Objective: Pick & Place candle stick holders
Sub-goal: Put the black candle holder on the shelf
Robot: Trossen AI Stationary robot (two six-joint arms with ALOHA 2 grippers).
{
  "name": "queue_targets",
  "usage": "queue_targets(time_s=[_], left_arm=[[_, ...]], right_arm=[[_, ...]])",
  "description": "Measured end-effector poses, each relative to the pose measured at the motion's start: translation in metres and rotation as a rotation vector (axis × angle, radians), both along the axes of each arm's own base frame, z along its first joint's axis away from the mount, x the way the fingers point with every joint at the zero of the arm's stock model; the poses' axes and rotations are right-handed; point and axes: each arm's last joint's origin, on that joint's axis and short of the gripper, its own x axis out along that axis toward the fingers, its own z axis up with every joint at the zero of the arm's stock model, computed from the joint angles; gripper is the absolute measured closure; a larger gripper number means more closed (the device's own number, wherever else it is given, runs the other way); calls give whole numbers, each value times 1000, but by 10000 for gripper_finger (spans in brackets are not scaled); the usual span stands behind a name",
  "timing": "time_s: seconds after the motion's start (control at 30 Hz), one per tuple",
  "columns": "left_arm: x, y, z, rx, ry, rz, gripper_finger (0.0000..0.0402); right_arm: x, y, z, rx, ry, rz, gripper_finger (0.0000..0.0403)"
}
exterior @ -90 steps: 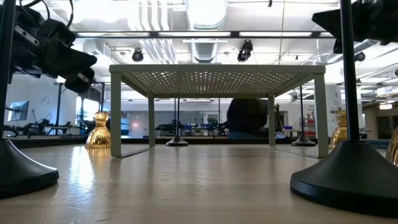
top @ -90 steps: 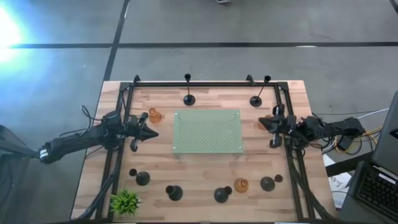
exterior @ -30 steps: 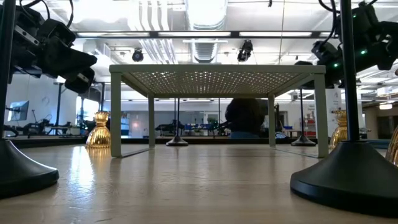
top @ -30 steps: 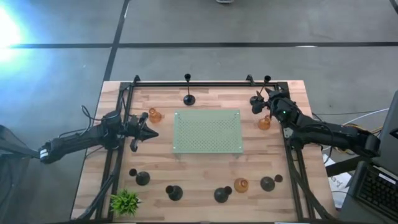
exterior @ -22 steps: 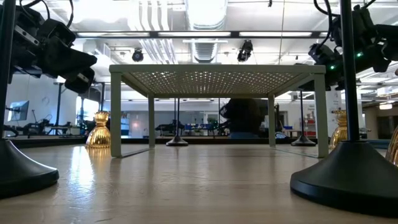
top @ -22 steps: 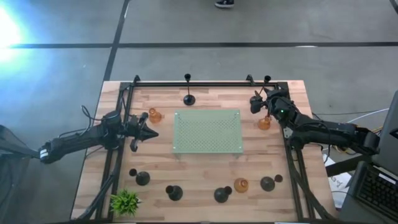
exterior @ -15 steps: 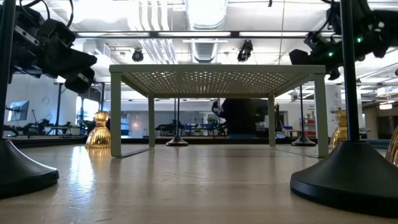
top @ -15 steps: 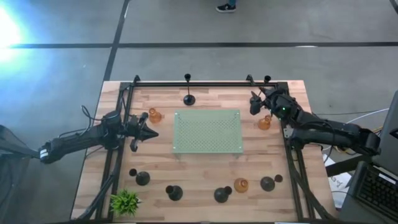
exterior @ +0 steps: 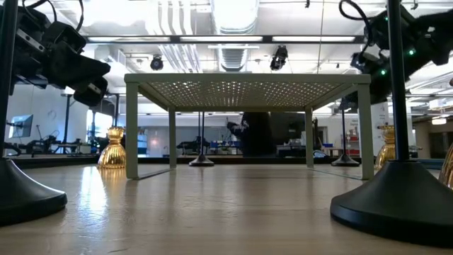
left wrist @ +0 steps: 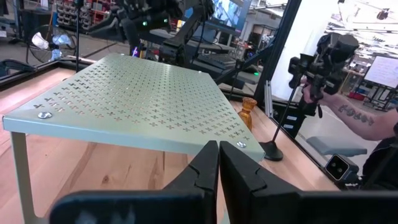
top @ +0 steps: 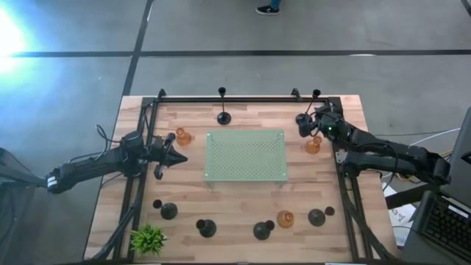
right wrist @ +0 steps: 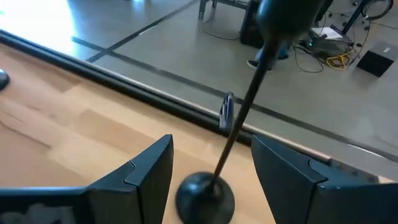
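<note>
1. Your right gripper [right wrist: 211, 180] is at the far right corner of the tabletop [top: 243, 202], jaws spread either side of the tall black candle stick holder [right wrist: 214, 180], not yet pinching its stem.
2. Your left gripper [top: 176, 156] waits left of the green perforated stand [top: 245, 154], jaws pressed together, holding nothing.
3. An amber holder [top: 313, 145] sits just near of your right gripper.
</note>
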Motion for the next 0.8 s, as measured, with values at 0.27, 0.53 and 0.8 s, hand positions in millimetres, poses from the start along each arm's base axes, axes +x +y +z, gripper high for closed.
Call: queue_targets(time_s=[0.27, 0.53, 0.8], left_arm=[[0, 0, 0, 0, 0, 0, 384], [0, 0, 0, 0, 0, 0, 385], [0, 0, 0, 0, 0, 0, 385]], right_arm=[[0, 12, -5, 71, -94, 198, 193], [-4, 18, 7, 65, -83, 284, 198], [-4, 32, 21, 117, -201, 576, 225]])
